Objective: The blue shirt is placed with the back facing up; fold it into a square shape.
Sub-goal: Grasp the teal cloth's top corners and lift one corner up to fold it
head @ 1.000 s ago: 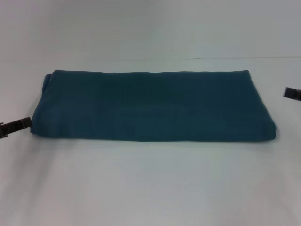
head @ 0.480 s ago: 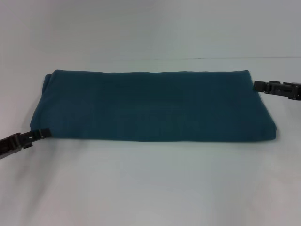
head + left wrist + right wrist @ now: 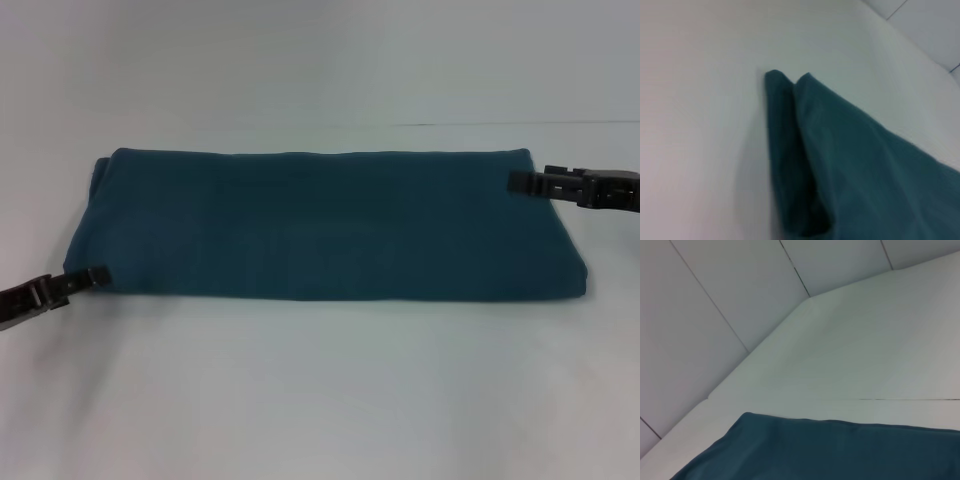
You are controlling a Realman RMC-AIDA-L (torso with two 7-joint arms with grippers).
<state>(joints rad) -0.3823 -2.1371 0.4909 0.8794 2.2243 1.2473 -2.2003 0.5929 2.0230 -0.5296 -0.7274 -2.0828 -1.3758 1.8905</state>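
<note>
The blue shirt (image 3: 320, 225) lies on the white table as a long, flat, plain band folded along its length. My left gripper (image 3: 95, 274) reaches in from the left and its tip meets the shirt's near left corner. My right gripper (image 3: 518, 182) comes in from the right, with its tip over the far right corner. In the left wrist view the blue shirt (image 3: 850, 165) shows a layered folded end. The right wrist view shows a straight edge of the blue shirt (image 3: 830, 450).
The white table (image 3: 320, 400) spreads wide in front of the shirt and on both sides. A pale panelled wall (image 3: 715, 300) stands behind the table's far edge.
Both grippers have moved inward from the picture's sides to the shirt: the left to the near left corner, the right to the far right corner. The shirt has not shifted.
</note>
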